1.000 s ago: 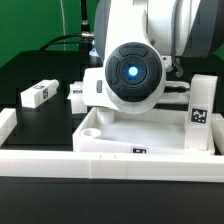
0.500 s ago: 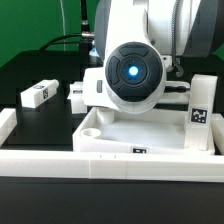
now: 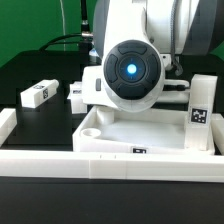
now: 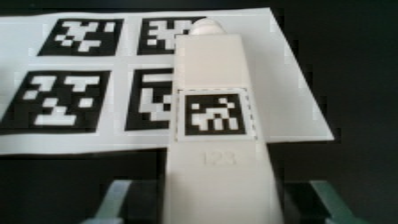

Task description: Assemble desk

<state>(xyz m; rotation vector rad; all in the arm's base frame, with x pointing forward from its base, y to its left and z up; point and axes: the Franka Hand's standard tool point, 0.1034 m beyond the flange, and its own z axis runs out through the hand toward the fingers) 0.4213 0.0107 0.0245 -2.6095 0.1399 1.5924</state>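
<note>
The gripper (image 4: 217,200) straddles a white leg (image 4: 214,110) lying over the marker board (image 4: 292,100). Its blurred fingers (image 4: 118,196) have closed on the leg, one on either side. The desk top (image 3: 110,140) sits near, in front of the arm, with an upright leg (image 3: 198,106) at its near corner on the exterior view's right and a loose leg (image 3: 35,95) far off on the exterior view's left.

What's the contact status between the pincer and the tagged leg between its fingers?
Touching. The wrist view shows the leg between the fingers of the pincer, which has closed on it.
</note>
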